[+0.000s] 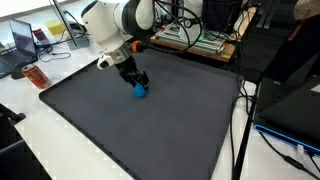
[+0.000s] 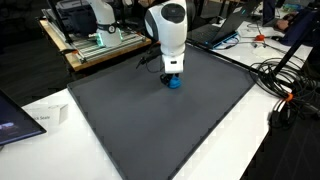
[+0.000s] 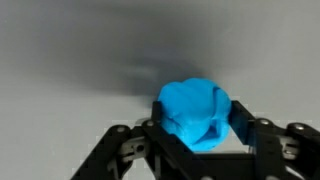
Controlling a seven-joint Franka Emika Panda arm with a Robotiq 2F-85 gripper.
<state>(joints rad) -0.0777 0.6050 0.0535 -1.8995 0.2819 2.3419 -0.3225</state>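
A small bright blue lumpy object (image 3: 197, 113) sits between the two black fingers of my gripper (image 3: 200, 135) in the wrist view, and the fingers press against its sides. In both exterior views the gripper (image 1: 136, 83) (image 2: 172, 76) is low over the dark grey mat (image 1: 150, 130) (image 2: 170, 130), with the blue object (image 1: 139, 91) (image 2: 173, 83) at its tips, on or just above the mat. The white arm rises above it.
The mat covers a white table. A wooden board with electronics (image 1: 200, 42) (image 2: 100, 42) stands behind it. A laptop (image 1: 25, 45) and an orange object (image 1: 37, 76) lie near one edge. Cables (image 2: 290, 85) run along another side.
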